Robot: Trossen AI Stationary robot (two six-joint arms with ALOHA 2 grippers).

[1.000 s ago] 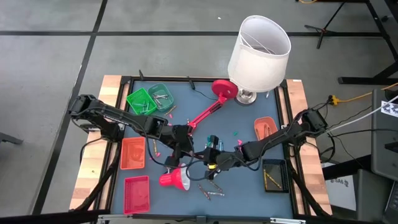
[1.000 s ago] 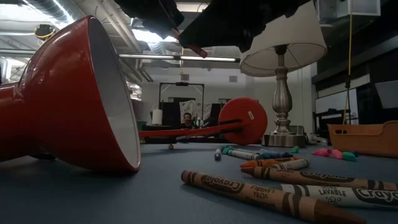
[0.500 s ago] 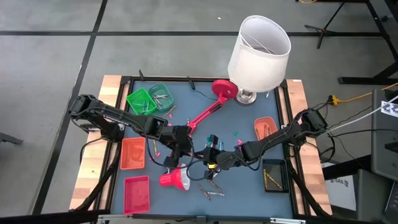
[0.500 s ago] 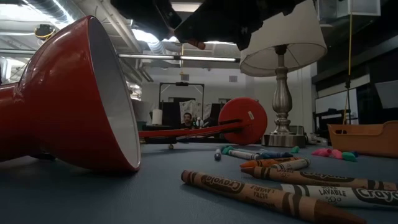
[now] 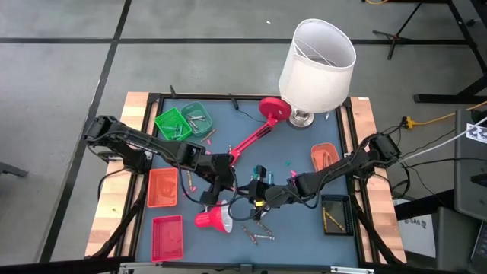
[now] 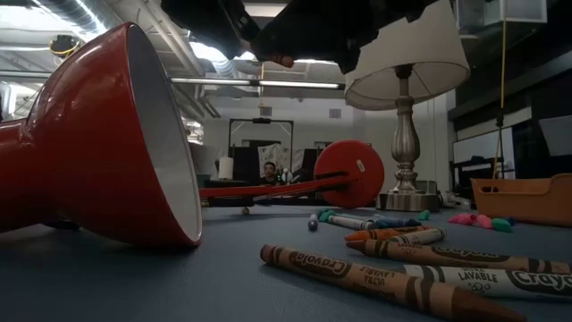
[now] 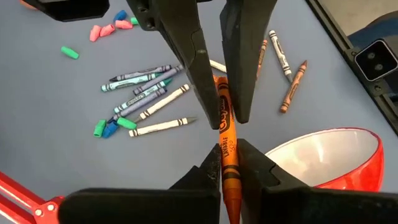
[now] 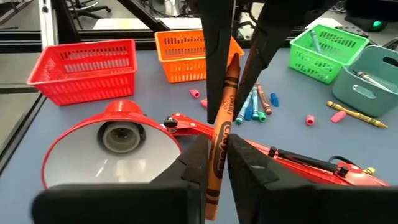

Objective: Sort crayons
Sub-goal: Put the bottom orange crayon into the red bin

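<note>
An orange crayon (image 7: 227, 146) is held in the air between my two grippers, above the table's middle; it also shows in the right wrist view (image 8: 222, 124). My left gripper (image 5: 228, 190) comes from the left and is shut on it, as the left wrist view (image 7: 229, 167) shows. My right gripper (image 5: 251, 196) comes from the right and is shut on it too, as the right wrist view (image 8: 217, 160) shows. Loose crayons (image 7: 140, 90) lie flat on the blue mat below. My left gripper pinches the orange crayon between its two fingers, on the part toward the pointed end (image 8: 232, 67). The crayon runs lengthwise along the fingers, clear of the table. My right gripper pinches the same crayon's other part (image 8: 219, 144) between its two fingers, from the opposite side. The crayon lies along these fingers too.
A red desk lamp lies on the mat, its shade (image 5: 214, 221) just below the grippers and its base (image 5: 274, 109) at the far side. A white-shaded lamp (image 5: 316, 53) stands at the far edge. Green (image 5: 173, 124), teal (image 5: 198, 118), orange (image 5: 162, 186), red (image 5: 167, 236) and dark (image 5: 335, 215) baskets ring the mat.
Both grippers have stayed at about the same height with the orange crayon between them; the hold looks the same.
</note>
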